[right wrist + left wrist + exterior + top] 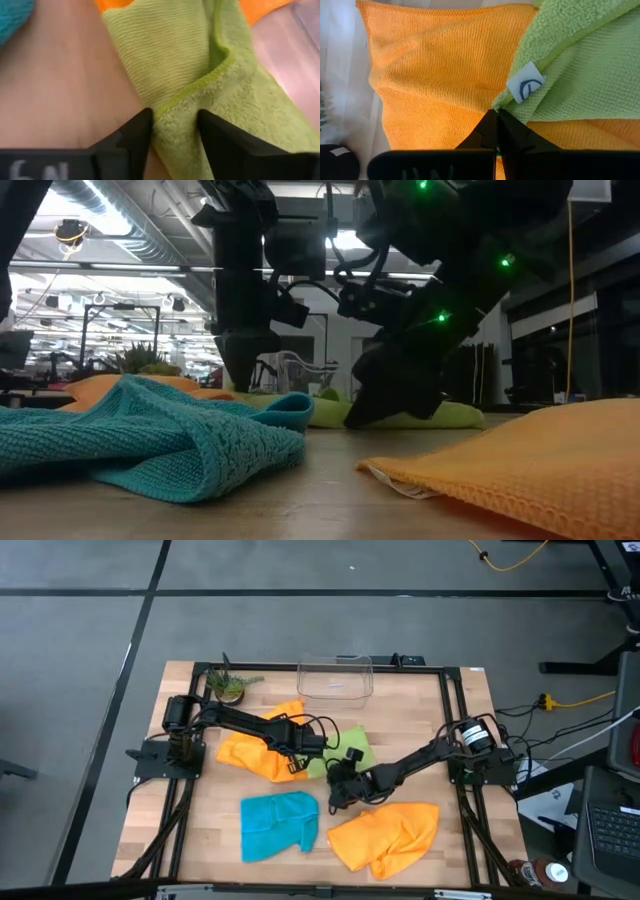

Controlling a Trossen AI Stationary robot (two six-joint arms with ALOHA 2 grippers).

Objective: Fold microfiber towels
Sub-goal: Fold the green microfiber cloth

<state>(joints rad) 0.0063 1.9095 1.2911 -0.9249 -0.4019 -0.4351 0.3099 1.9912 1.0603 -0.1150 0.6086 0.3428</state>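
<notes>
A lime green towel lies mid-table, its left part resting on an orange towel. My left gripper is shut at the green towel's corner, beside its white label. My right gripper comes slanting down from the right and stands open astride the green towel's near end. In the low view my left gripper points steeply down and my right gripper slants. A teal towel and a second orange towel lie crumpled near the front edge. My left gripper meets the green towel's corner with its shut fingertips, from above and pointing steeply down. The fingers hide the pinch itself. The corner lies low, on the orange towel. My right gripper has a bunched fold of the green towel's near end filling the gap between its fingers, which slant down from the table's right. The towel lies on the table.
A clear plastic bin stands at the far edge, with a small potted plant at the far left. The teal towel and the near orange towel take up the front of the wooden table.
</notes>
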